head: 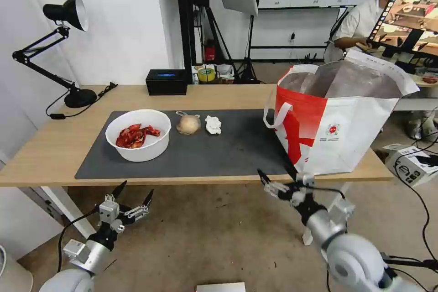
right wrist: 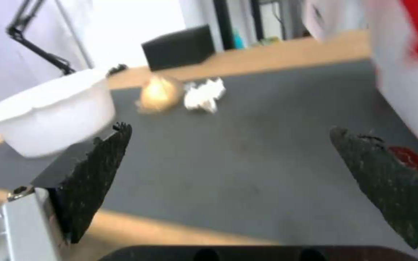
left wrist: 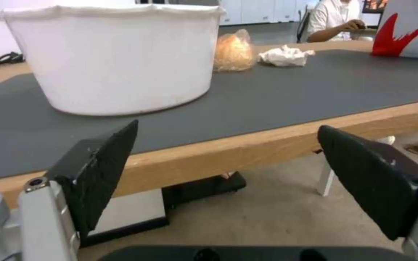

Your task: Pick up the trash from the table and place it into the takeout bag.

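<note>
White walls [head: 127, 18] behind, a black desk lamp [head: 64, 13] at far left, tripod stands [head: 248, 54] beyond, brownish floor [head: 205, 237] below.

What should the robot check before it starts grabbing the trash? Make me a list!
1. Left pincer open and empty: ok.
2. Right pincer open and empty: ok.
3. Takeout bag upright, mouth open: ok.
4. Bowl of shells, knotted bag and tissue lying apart on the mat: ok.
5. Pincers over the table: not ok, both at its front edge.
6. Bowl's weight: cannot tell.
</note>
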Robot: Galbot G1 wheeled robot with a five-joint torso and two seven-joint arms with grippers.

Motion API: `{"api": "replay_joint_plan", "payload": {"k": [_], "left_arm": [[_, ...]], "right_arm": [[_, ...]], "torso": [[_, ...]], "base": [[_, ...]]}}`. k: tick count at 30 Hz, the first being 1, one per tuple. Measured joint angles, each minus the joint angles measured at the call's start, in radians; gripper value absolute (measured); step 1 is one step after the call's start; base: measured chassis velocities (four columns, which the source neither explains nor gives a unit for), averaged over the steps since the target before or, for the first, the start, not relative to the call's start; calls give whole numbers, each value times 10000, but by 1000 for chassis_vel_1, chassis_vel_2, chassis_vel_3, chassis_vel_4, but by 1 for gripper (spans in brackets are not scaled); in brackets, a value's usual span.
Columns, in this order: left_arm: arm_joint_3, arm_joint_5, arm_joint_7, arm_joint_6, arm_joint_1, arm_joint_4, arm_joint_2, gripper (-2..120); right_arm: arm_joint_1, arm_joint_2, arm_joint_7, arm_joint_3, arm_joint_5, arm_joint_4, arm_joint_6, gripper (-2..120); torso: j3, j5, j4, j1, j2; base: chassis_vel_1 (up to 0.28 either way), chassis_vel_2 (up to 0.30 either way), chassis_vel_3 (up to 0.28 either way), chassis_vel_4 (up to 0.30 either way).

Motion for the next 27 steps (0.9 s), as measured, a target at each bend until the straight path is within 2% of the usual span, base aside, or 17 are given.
{"api": "replay_joint_plan", "payload": {"k": [1, 2, 6, 7, 10, 11, 14, 16, 18, 27], "left_arm": [[-1, 13, 0, 75, -2, -42, -5, 100], [-1, 13, 0, 75, -2, -42, -5, 100], [9, 82, -12, 182, 7, -180, -90, 100], [9, 82, -12, 182, 7, -180, -90, 100], [-5, 110, -21, 188, 27, -180, -142, 100], [-5, 110, -21, 188, 27, -180, -142, 100], [-5, 179, -31, 187, 25, -149, -215, 100], [-4, 198, -32, 186, 21, -130, -232, 100], [-2, 217, -32, 180, 7, -95, -275, 100], [-36, 187, -24, 169, -133, 26, -212, 100]], "right_arm": [[604, -52, 39, -337, 201, -168, -68, 100], [604, -52, 39, -337, 201, -168, -68, 100], [3015, -72, 238, -1830, 803, -1037, -335, 100], [3015, -72, 238, -1830, 803, -1037, -335, 100], [4633, 164, 420, -3027, 1072, -1881, -639, 100], [4633, 164, 420, -3027, 1072, -1881, -639, 100], [6120, 609, 674, -3991, 1324, -2788, -970, 100], [6466, 746, 718, -4182, 1446, -3032, -1061, 100], [7465, 1186, 790, -4751, 1742, -3900, -1279, 100], [9115, 2543, 1024, -5794, 2082, -5907, -2034, 100]], "torso": [[-1, 0, 1, 0, 0], [-1, 0, 1, 0, 0], [0, -1, 2, 1, 0], [0, -1, 2, 1, 0], [0, -2, 2, 1, -1], [0, -2, 2, 1, -1], [0, 0, 1, 1, -1], [0, -2, 2, 1, -1], [1, 0, 3, 1, -2], [0, -2, 1, 0, -1]], "base": [[0, 0, 0, 0], [0, 0, 0, 0], [0, 0, 0, 0], [0, 0, 0, 0], [0, 0, 0, 0], [0, 0, 0, 0], [0, 0, 0, 0], [0, 0, 0, 0], [0, 0, 0, 0], [0, 0, 0, 0]]}}
